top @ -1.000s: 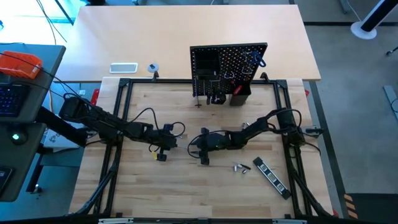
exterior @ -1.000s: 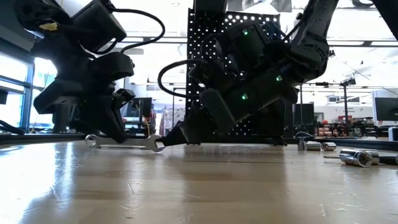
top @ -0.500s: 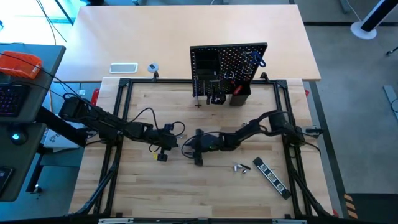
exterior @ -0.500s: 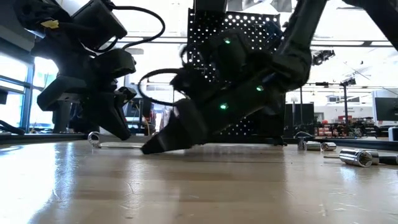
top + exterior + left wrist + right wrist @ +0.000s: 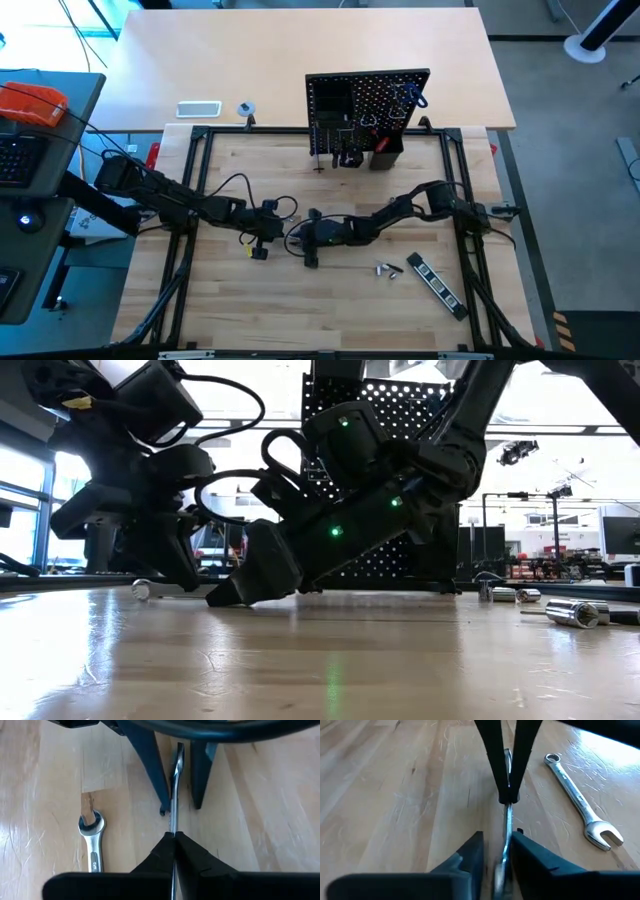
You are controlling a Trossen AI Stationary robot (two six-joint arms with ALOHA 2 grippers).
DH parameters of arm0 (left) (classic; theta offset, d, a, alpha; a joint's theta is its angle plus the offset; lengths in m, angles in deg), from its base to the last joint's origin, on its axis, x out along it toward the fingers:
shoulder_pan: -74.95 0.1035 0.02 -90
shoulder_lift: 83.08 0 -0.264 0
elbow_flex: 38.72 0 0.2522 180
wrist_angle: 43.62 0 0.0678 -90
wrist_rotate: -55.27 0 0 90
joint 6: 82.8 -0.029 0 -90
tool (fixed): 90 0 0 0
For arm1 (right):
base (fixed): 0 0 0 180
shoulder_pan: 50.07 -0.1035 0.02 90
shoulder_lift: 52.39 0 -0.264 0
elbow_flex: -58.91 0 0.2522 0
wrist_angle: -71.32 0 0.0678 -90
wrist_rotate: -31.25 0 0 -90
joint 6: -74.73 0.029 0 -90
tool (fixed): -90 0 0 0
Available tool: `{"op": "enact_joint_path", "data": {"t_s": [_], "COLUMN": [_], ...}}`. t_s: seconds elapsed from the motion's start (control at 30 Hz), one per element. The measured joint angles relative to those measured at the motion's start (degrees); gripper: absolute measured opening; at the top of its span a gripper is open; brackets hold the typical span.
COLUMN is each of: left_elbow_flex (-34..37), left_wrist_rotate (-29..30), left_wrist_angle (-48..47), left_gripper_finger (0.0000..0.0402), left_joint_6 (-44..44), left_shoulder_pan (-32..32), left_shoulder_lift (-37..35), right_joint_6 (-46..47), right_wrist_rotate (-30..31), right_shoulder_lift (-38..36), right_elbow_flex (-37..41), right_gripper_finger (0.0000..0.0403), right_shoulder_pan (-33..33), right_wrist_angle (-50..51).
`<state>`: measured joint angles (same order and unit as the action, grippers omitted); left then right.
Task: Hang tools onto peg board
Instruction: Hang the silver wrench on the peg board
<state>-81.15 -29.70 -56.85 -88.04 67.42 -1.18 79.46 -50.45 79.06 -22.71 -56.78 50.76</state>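
From my remote station, I saw the left hand [image 5: 174, 836] clenched on one end of a slim silver wrench [image 5: 175, 795] lying on the pale wooden bench [image 5: 330, 310]. The right hand [image 5: 495, 851] straddled its other end, fingers [image 5: 470, 855] close beside the shaft, contact unclear. The wrist cameras alone showed a second silver combination wrench [image 5: 580, 802] lying just beside; overhead, the arms hid both. The overhead and low cameras showed the upright black perforated peg board [image 5: 368, 115] at the bench's far edge. A second earlier, the right hand stood farther from the left hand, fingers wider.
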Motion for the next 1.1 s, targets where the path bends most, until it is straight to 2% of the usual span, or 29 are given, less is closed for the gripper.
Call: {"op": "enact_joint_path", "data": {"t_s": [0.2, 0.5, 0.63, 0.77, 1.1], "left_elbow_flex": [0.0, 0.0, 0.0, 0.0, -0.7], "left_wrist_rotate": [-1.3, -0.9, -0.1, 0.2, 1.4], "left_wrist_angle": [0.1, 0.2, 0.0, 0.7, -0.3], "left_gripper_finger": [0.0, 0.0001, 0.0001, 0.0001, 0.0001], "left_joint_6": [0.1, 1.8, 2.3, 2.5, -1.1], "left_shoulder_pan": [-0.1, 0.0, 0.1, 0.2, 0.1], "left_shoulder_lift": [0.0, 0.0, -2.2, -9.1, -38.5], "right_joint_6": [-0.6, 0.2, 0.3, -0.7, -3.7], "right_wrist_rotate": [0.5, 0.7, 0.7, 2.3, 5.5], "right_shoulder_lift": [0.0, 0.0, -0.8, -3.4, -14.1], "right_elbow_flex": [0.1, 0.2, 0.1, 0.4, 0.6], "right_gripper_finger": [0.0013, 0.0006, 0.0005, 0.0003, 0.0002], "right_shoulder_pan": [-0.1, -0.1, -0.5, -1.2, -1.3], "right_wrist_angle": [0.1, 0.9, 2.8, 7.6, 19.7]}}
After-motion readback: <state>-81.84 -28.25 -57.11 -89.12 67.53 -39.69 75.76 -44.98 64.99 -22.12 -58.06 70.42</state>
